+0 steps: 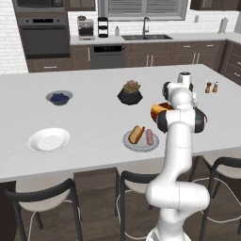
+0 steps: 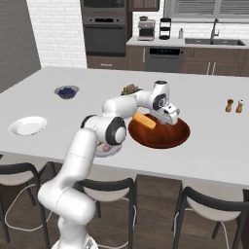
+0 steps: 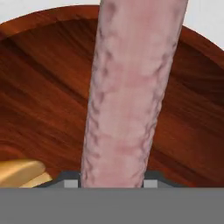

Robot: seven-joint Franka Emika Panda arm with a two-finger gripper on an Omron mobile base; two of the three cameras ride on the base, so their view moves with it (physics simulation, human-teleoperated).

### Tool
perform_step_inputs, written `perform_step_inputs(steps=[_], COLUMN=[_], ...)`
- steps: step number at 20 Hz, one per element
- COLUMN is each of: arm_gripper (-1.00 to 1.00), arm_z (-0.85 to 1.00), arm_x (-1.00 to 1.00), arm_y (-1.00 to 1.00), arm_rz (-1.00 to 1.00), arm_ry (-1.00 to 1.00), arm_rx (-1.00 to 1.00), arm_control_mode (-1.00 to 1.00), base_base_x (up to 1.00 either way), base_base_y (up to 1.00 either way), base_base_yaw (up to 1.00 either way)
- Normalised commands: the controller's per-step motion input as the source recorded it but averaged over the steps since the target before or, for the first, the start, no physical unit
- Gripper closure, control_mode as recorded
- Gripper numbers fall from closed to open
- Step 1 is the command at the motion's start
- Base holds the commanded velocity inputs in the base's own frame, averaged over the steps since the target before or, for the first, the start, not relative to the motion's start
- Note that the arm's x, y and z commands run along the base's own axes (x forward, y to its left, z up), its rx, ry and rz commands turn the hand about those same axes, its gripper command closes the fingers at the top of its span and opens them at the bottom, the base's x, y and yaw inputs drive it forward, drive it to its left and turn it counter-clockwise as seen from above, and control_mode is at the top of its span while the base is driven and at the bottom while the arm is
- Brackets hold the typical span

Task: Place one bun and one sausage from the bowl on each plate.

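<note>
Grey plate (image 1: 129, 144) already carried a bun (image 1: 136, 133) and sausage (image 1: 150, 137); the white plate (image 1: 48, 140) lay bare. The gripper (image 2: 171, 118), inside the reddish-brown bowl (image 2: 160, 136), clasped the second sausage (image 3: 131, 92) beside the remaining bun (image 2: 145, 120).

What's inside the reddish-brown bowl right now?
A bun lies in the bowl, and a sausage is clamped in the gripper above its floor. The arm covers part of it.
</note>
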Motion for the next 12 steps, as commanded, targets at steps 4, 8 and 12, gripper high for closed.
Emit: perform_step_inputs(steps=[4, 8, 12], arm_gripper=[1.00, 1.00, 1.00], arm_z=[0.51, 0.46, 0.21], arm_x=[-1.00, -1.00, -1.00], arm_y=[1.00, 1.00, 0.55], arm_rz=[0.01, 0.08, 0.00], arm_ry=[-0.22, -0.11, -0.29], arm_rx=[-0.11, -0.17, -0.02], arm_control_mode=[-1.00, -1.00, -1.00], base_base_x=[0.00, 0.00, 0.00], base_base_y=[0.00, 0.00, 0.00], base_base_yaw=[0.00, 0.00, 0.00])
